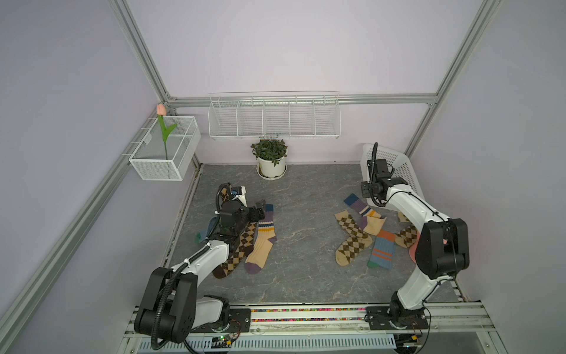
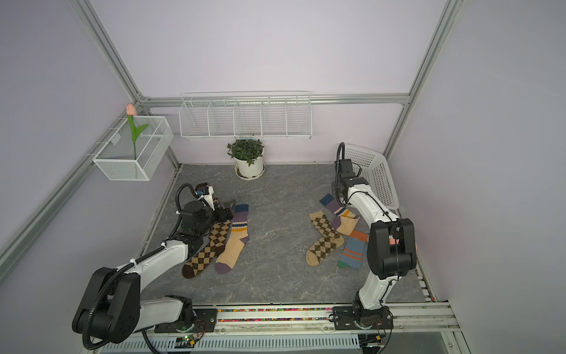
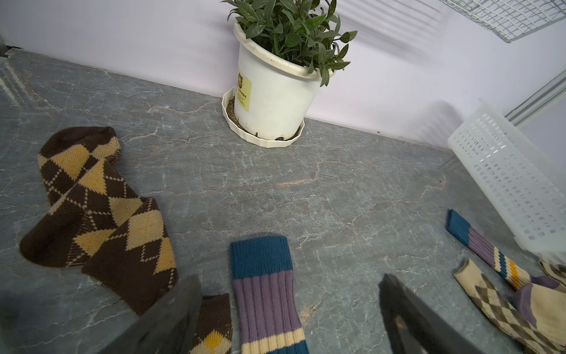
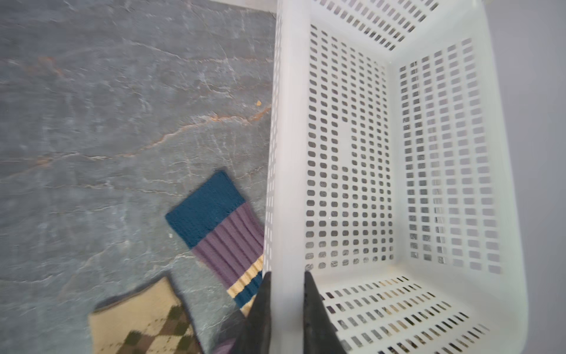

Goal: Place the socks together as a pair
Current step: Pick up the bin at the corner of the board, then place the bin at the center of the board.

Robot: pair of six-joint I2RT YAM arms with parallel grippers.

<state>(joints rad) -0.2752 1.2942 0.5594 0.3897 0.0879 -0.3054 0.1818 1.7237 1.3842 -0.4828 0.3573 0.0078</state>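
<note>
R gripper [image 4: 287, 275] first: jaws pinched narrow on the near wall of the white basket [image 4: 346, 153], one finger outside, one inside; it's gripping plastic, no sock in it. In both top views the basket sits tilted at the far R corner of the table [image 1: 306, 196], leaning on the wall. Just beside the gripped wall lies the R cream sock [image 4: 220, 226], blue cuff, purple band, then stripes; its cream foot ends near the tan argyle sock [image 1: 352, 239] on one side and the blue striped sock [image 1: 381, 249] on the other, orange cuff touching it; a second tan argyle sock [image 1: 405, 237] shows only partly behind the R arm.

L gripper [image 3: 289, 279]: jaws spread wide, holding nothing; it hangs over the blue cuff of the L cream sock [image 3: 263, 291]; the tips don't touch the knit. That sock lies flat, purple toe toward the arm bases, alongside the flat brown argyle sock [image 1: 235, 254], edges touching along the leg; the crumpled brown argyle sock [image 3: 92, 208] is folded over itself just past the gripper, off to its L side. A scrap of blue-green knit [image 1: 200, 236] peeks from under the L arm; too hidden to ID. Potted plant [image 1: 269, 159] stands at the back wall, mid-table, well apart from both sock groups.
</note>
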